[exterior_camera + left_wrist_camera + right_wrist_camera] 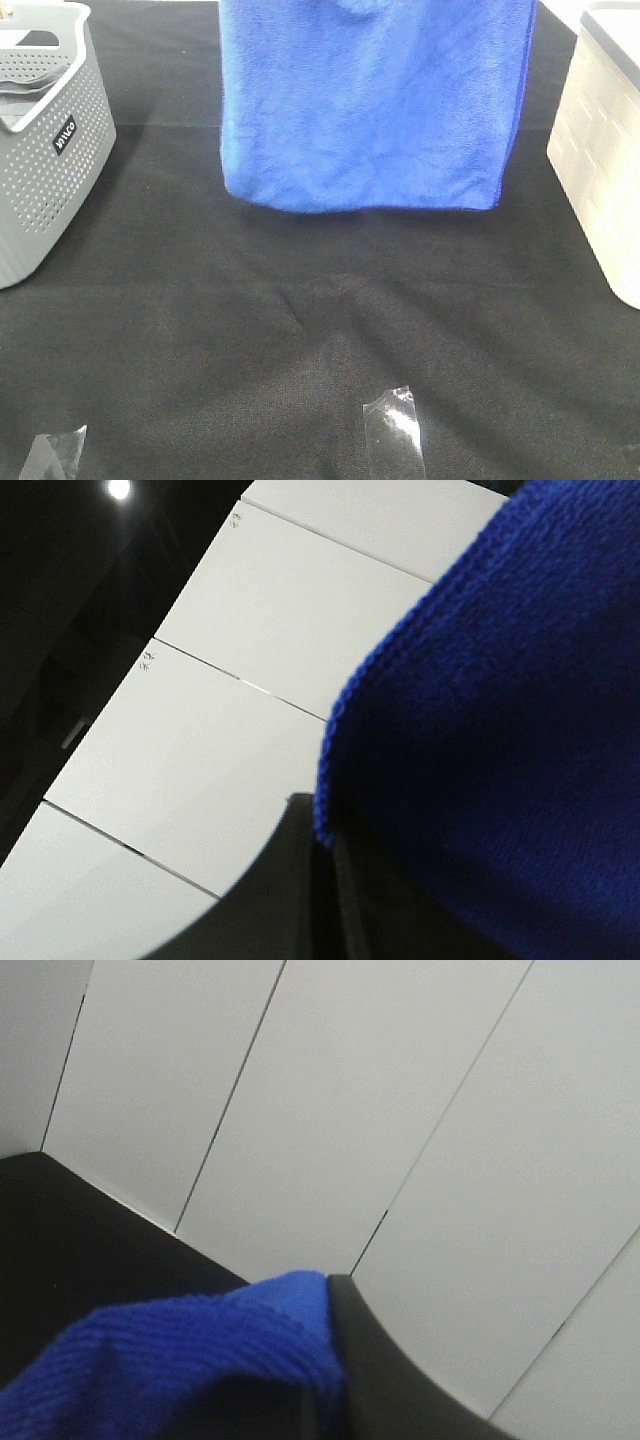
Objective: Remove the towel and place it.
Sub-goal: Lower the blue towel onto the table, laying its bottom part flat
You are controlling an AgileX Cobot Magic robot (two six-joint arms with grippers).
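Note:
The bright blue towel (370, 100) hangs upright over the far middle of the black table cloth (300, 330). Its top runs out of the exterior high view and its lower edge hangs just above the cloth. Neither gripper shows in that view. In the left wrist view, my left gripper (325, 830) has one dark finger (290, 890) pressed against towel fabric (500, 730). In the right wrist view, my right gripper (335, 1360) has one dark finger (400, 1390) against a bunched towel edge (180, 1360). Both grippers seem shut on the towel's upper part.
A grey perforated basket (45, 140) stands at the left edge. A white bin (600, 150) stands at the right edge. Two pieces of clear tape (392, 435) (50, 455) lie on the cloth near the front. Both wrist views look up at white panels.

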